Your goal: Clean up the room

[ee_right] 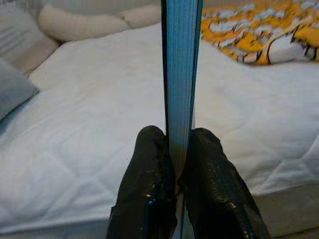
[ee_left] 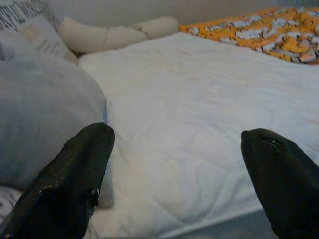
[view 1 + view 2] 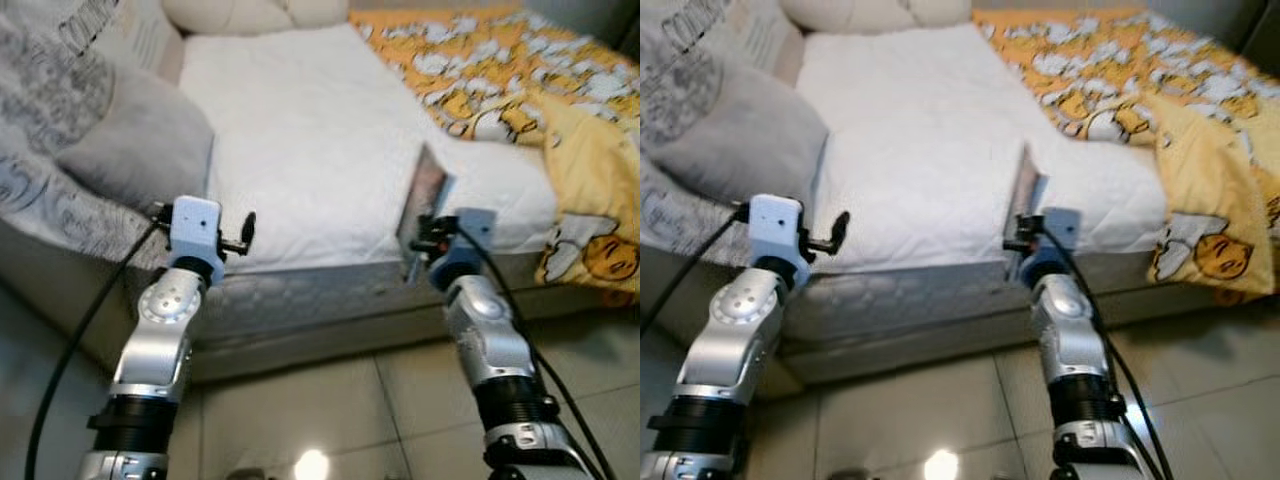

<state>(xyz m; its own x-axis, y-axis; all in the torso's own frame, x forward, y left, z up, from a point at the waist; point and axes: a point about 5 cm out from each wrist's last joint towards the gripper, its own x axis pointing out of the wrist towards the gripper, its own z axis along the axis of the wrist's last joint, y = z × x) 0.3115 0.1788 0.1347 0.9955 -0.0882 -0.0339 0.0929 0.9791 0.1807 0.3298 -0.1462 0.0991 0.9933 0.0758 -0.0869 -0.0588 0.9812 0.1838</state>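
Right claw (image 1: pixel 177 164) pinches a book (image 1: pixel 180 74) over the white mattress (image 3: pixel 300 130).

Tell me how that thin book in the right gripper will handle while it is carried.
The book looks stiff: it stands straight above the right gripper. It seems light, being thin. Pinched only at one edge, it may pivot or slip.

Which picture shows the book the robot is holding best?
The right wrist view: the book stands edge-on, pinched by the right hand. The eye views show its cover tilted and blurry above the bed.
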